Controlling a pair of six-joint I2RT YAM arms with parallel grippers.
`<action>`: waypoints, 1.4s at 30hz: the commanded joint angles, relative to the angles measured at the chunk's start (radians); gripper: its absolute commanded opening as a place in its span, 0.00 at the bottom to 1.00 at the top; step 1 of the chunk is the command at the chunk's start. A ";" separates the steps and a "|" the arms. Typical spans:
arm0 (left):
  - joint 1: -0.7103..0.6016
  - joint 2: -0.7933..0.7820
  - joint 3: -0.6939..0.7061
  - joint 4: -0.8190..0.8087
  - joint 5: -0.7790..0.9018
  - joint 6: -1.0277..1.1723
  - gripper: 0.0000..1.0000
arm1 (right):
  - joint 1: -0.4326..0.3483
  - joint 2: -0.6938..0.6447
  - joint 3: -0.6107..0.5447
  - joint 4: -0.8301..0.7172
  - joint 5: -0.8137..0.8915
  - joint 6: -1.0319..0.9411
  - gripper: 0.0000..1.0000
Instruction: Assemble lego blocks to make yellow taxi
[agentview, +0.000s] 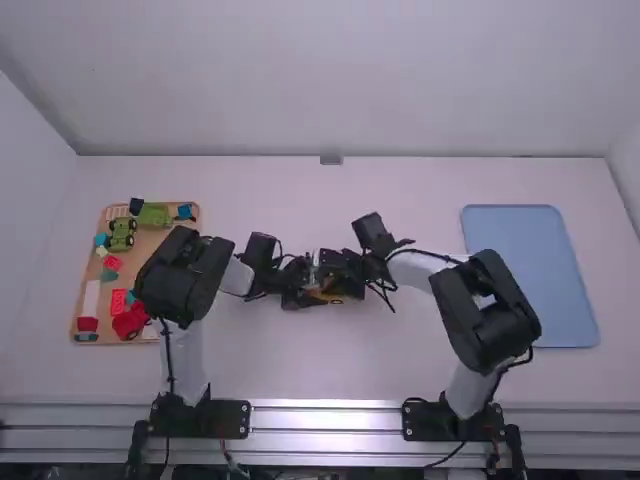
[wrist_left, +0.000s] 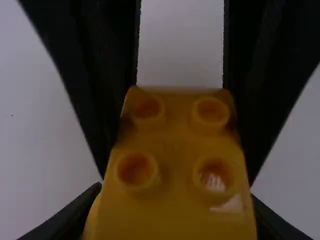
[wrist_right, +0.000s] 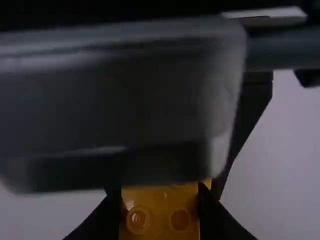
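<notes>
Both grippers meet at the middle of the table in the high view, left gripper (agentview: 298, 292) and right gripper (agentview: 345, 276), with a yellow block piece (agentview: 330, 297) partly visible between them. In the left wrist view the yellow piece (wrist_left: 175, 145) shows round studs; my left gripper (wrist_left: 175, 220) is shut on it, while the other arm's dark fingers flank it from beyond. The right wrist view has my right gripper (wrist_right: 160, 216) shut on the yellow piece (wrist_right: 165, 200), just beneath the left gripper's large grey body. That body hides much of the piece.
On the left stands a wooden tray (agentview: 148, 243) with green vehicles (agentview: 122, 234), red blocks (agentview: 118, 302) and several other small pieces. A flat blue tray (agentview: 530, 270) lies on the right, beyond the right arm's elbow.
</notes>
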 joint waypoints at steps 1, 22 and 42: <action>-0.005 0.029 -0.016 -0.031 -0.090 -0.034 0.25 | -0.010 0.016 0.012 -0.003 -0.084 -0.036 0.00; -0.005 0.029 -0.016 -0.034 -0.093 -0.031 0.25 | 0.012 -0.016 -0.031 0.029 0.039 0.014 0.00; -0.005 0.029 -0.016 -0.030 -0.093 -0.034 0.24 | 0.010 -0.028 -0.009 -0.005 0.067 0.052 0.00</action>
